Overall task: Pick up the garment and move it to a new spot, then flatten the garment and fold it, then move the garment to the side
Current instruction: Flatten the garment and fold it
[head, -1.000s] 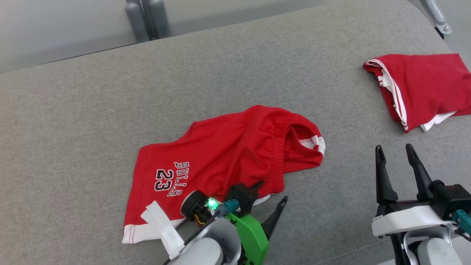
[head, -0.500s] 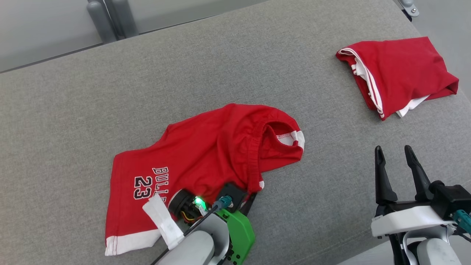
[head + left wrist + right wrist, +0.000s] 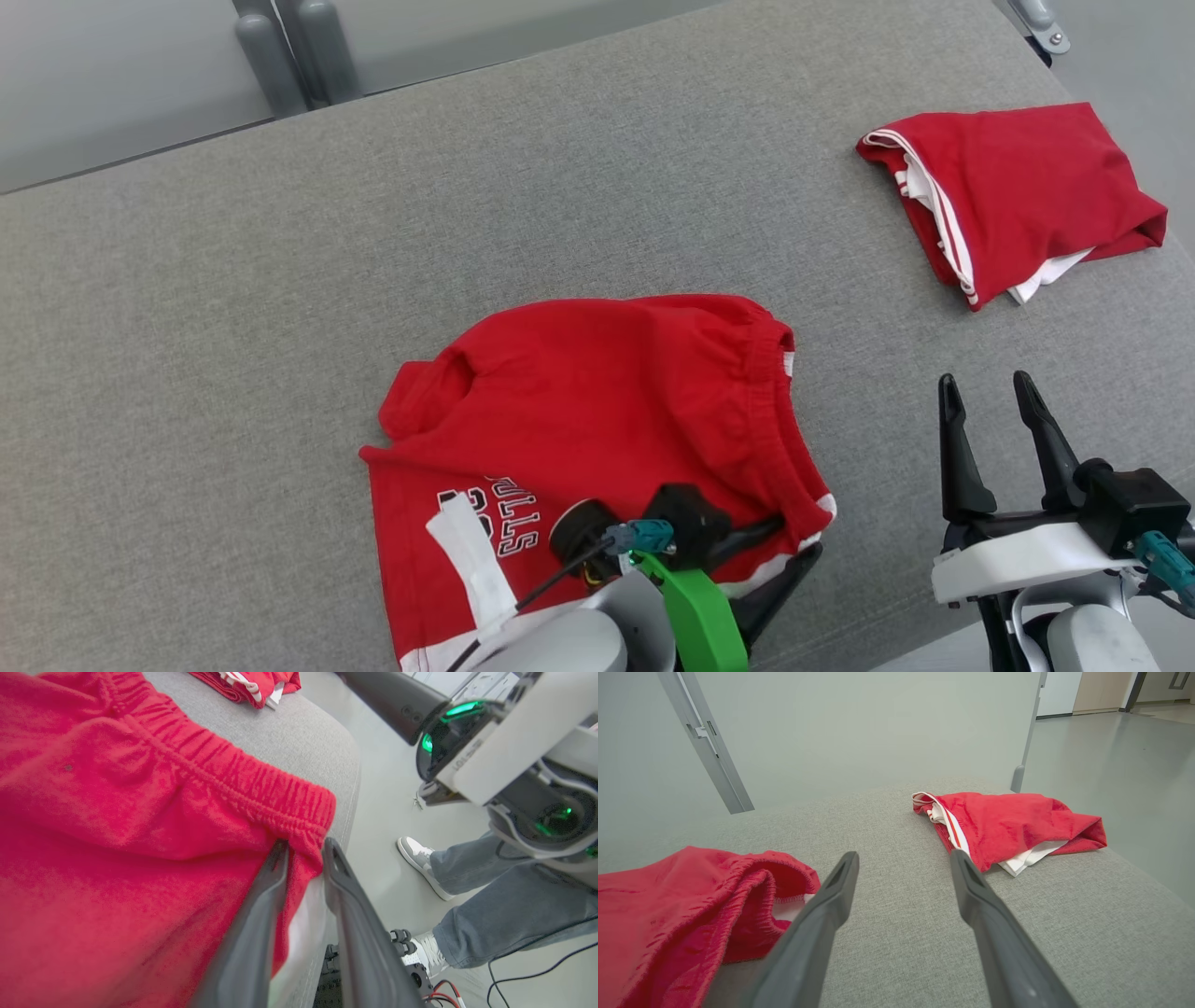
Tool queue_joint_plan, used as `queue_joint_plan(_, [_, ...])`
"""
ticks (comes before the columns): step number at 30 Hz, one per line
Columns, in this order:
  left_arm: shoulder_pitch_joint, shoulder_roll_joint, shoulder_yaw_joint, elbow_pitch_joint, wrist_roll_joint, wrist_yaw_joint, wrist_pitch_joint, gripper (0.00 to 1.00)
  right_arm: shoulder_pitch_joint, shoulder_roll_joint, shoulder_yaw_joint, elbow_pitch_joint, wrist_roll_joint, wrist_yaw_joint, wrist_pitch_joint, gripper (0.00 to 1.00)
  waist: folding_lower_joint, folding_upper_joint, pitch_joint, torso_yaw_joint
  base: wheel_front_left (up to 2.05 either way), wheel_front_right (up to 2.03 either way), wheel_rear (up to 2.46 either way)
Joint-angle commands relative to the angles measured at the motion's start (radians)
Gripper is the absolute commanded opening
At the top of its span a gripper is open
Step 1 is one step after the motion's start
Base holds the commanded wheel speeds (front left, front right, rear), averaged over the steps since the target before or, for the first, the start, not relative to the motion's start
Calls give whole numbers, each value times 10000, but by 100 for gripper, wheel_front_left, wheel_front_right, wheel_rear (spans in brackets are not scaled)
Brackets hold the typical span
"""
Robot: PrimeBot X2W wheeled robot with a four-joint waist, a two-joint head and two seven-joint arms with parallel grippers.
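Observation:
The garment (image 3: 597, 401) is a pair of red shorts with white trim and a "BULLS" print, lying rumpled on the grey cushion (image 3: 280, 280). My left gripper (image 3: 795, 537) is at its near right corner. In the left wrist view the two fingers (image 3: 275, 868) are around the elastic waistband corner of the garment (image 3: 117, 812), and this left gripper (image 3: 304, 847) is opening to let go of it. My right gripper (image 3: 985, 381) stands open to the right of the shorts with nothing between its fingers. The right wrist view shows this right gripper (image 3: 903, 856) over bare cushion, the garment (image 3: 668, 905) at its left.
A second red garment (image 3: 1018, 205) lies folded at the cushion's far right corner, also seen as the folded garment (image 3: 1008, 821). Grey posts (image 3: 299, 47) stand behind the cushion. Past the cushion's right edge are a person's jeans and shoes (image 3: 490, 896) on the floor.
My left gripper closed on the waistband corner. It then pulled the shorts rightward and nearer, turning the waistband to the right, and is now opening again. The head camera also shifted.

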Motion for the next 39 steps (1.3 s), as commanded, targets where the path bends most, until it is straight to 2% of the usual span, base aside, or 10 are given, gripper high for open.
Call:
queue_joint_plan(1, [-174,65,-42,302,-164,-45,-139,100,-119,-5,34,37,-62,0,1,100,0,0,34,-56,0,0,0])
queue_joint_plan(5, [-284,46,-205,1141,-376,44,-420,100,-74,-8,76,89,-40,0,1,100,0,0,36,-133,0,0,0])
queue_joint_plan(9, [-165,91,368,1053,-774,219,-1299,100,81,-9,-64,17,-226,0,1,100,0,0,-82,-68,0,0,0])
queue_joint_plan(13, [250,835,1474,313,-653,1000,-2304,100,246,-95,-273,-273,-541,0,-1,100,0,0,-384,242,0,0,0])
queue_joint_plan(18, [1617,1873,3778,-1885,351,2623,-2511,100,448,-434,-361,-834,-890,0,-1,100,0,0,-908,809,0,0,0])
queue_joint_plan(21, [2939,2158,5323,-3017,1263,3141,-2508,100,554,-592,-328,-1110,-933,0,-1,100,0,0,-1228,1191,0,0,0])
queue_joint_plan(24, [4234,1838,6787,-3717,2052,3348,-2509,100,726,-729,-269,-1245,-930,0,1,100,0,0,-1574,1626,0,0,0])
queue_joint_plan(27, [5242,1558,7957,-3888,2642,3031,-2510,100,917,-778,-70,-1186,-914,0,-1,100,0,0,-1831,2052,0,0,0])
queue_joint_plan(34, [6611,904,10054,-3090,3762,1145,-2512,100,1291,-709,595,-695,-785,0,-1,100,0,0,-2205,2856,0,0,0])
queue_joint_plan(39, [6661,428,11153,-2787,4294,394,-2513,100,1506,-504,598,-375,-768,0,1,100,0,0,-2250,3065,0,0,0])
